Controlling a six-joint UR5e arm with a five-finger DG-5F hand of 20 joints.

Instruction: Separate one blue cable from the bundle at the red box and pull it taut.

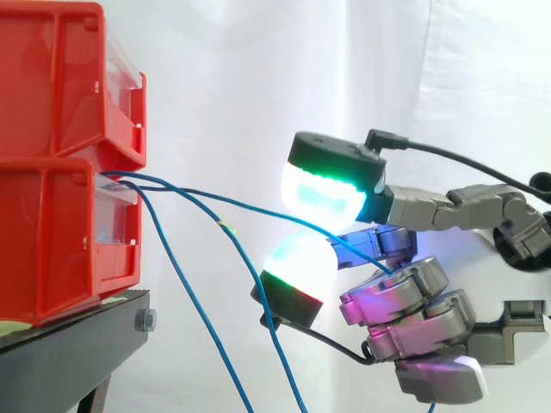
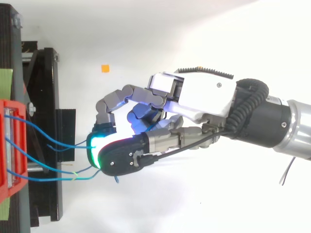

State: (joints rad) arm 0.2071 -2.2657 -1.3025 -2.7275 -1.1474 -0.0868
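Pinching one blue cable (image 1: 250, 205) between two glowing pads (image 1: 320, 191), the hand (image 1: 413, 301) sat at 3 o'clock from the red box (image 1: 60, 241) in the side view, while other cables (image 1: 198, 307) sagged toward 6 o'clock. From above, the hand (image 2: 194, 99) kept its fingers curled, pads closed where cables arrived from the red box (image 2: 12, 145) at 9 o'clock.
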